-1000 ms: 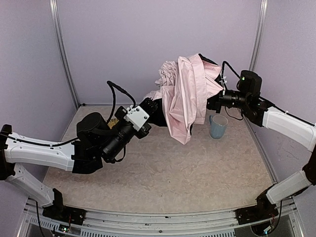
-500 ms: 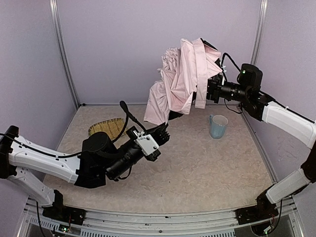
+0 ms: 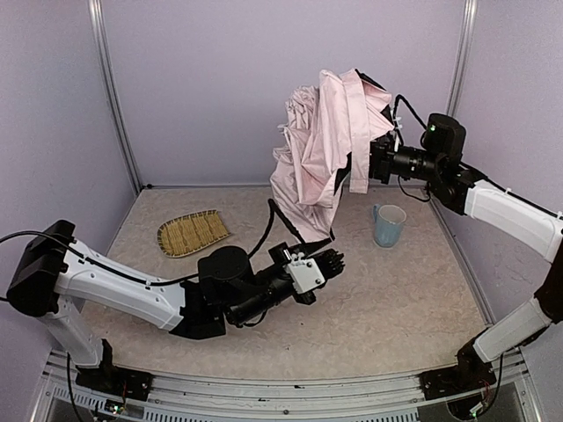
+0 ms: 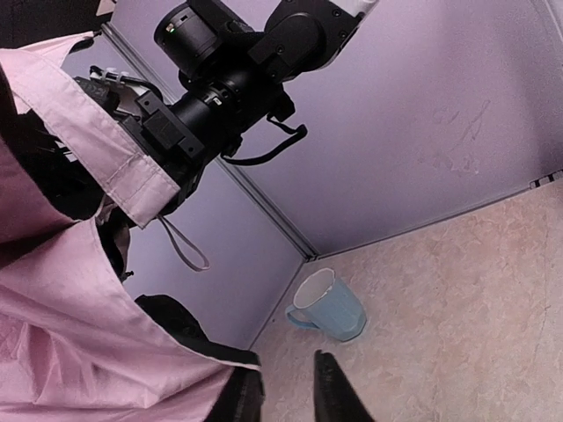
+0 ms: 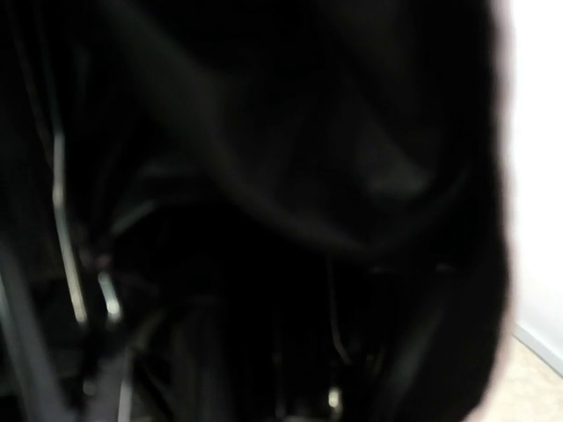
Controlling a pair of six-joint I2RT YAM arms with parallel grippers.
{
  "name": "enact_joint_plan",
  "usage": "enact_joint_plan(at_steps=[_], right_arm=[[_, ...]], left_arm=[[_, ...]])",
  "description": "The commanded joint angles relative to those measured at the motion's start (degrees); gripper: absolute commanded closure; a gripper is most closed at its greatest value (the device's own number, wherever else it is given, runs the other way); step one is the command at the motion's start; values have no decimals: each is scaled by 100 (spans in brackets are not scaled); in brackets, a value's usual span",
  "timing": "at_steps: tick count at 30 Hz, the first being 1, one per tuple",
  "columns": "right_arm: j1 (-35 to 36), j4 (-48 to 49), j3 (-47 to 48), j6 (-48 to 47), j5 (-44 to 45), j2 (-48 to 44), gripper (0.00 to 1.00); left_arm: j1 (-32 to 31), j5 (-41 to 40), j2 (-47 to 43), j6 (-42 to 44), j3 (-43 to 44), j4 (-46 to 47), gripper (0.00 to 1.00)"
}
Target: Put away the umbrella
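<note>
In the top view a woven tray (image 3: 193, 236) lies on the table (image 3: 396, 299) at 10 o'clock. The left arm's rear link is just inside the left edge. The left gripper (image 3: 334, 260) hovers near the table's centre, just below the umbrella's lowest point. In its wrist view only the tips of the fingers (image 4: 334, 400) show, standing apart with bare table between them and gripping nothing.

The umbrella (image 3: 321, 149) hangs in the air at 12 to 1 o'clock. It is a loose pale pink bundle with black lining showing in its folds, and its shaft and handle are buried. A blue mug (image 3: 388, 225) stands at 2 o'clock, well apart from the fabric. The right gripper (image 3: 368, 164) is sunk into the bundle. Its wrist view is blurred and nearly black, showing only lining and thin ribs, so I cannot tell how its jaws stand.
</note>
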Motion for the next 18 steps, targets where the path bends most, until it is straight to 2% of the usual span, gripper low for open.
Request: enact_joint_plan(at_steps=[1,3,5,9,14,18], right_arm=[[-126,341,25,-254,228,-375,100],[-211,231,14,-408,277,-438,100],[-277,-1,29,-758,401,-488,100],[-280,-714,111,-1697,1247,-594,100],[-280,-1215,262,-2406,2229,-608,100],[-259,-1219,268,-2617,2435,-644,100]], left_arm=[[-105,475,-127,-215,-178,-289,47],[-138,617,-398,-224,-536,-342,31],[-137,830,-855,-345,-991,-384,21],[-109,1496,-1845,-596,-1755,-1050,9],[-26,2319,-2850,-1131,-2139,-1505,15],[-28,3018,-3171,-1507,-1736,-1385,26]])
